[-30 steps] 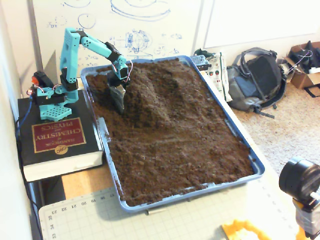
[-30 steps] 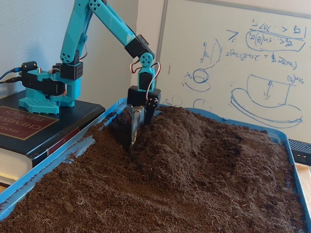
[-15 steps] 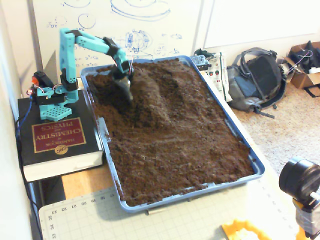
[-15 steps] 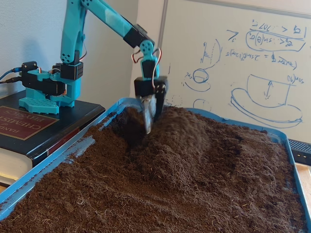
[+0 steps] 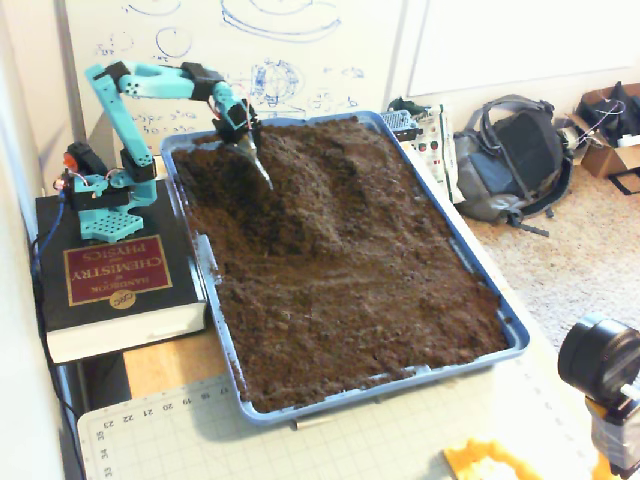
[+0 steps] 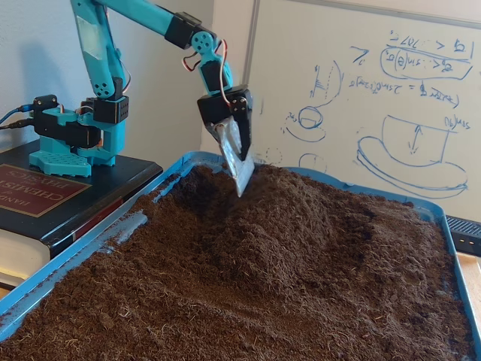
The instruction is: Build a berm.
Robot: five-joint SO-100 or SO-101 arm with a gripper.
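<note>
Foreground, in both fixed views: flat, faintly rippled soil fills the near part of the blue tray (image 5: 512,335), with no raised form in it.

Middle ground: the berm (image 5: 315,195) (image 6: 301,226), a rounded ridge of loose dark soil, stands higher than the surface around it. In the high fixed view its long axis runs from the tray's far rim toward the tray's centre; its crest lies right of a darker hollow (image 5: 235,200) scooped along the tray's left wall.

Far end: the teal arm, mounted on a chemistry handbook (image 5: 115,275) left of the tray, holds its gripper (image 5: 257,165) (image 6: 239,169) clear of the soil, above the hollow and just beside the berm's far left flank. The tool ends in a flat, pale, blade-like tip pointing down and slightly toward the ridge. Whether the fingers are parted or pressed together cannot be told; nothing is seen clamped in them.

Governing relation: the berm lies to the tool's right in the high view, the loose source soil directly beneath it. A further stroke would probably need to descend into the hollow and push rightward, across the ridge's long axis, to add height.
</note>
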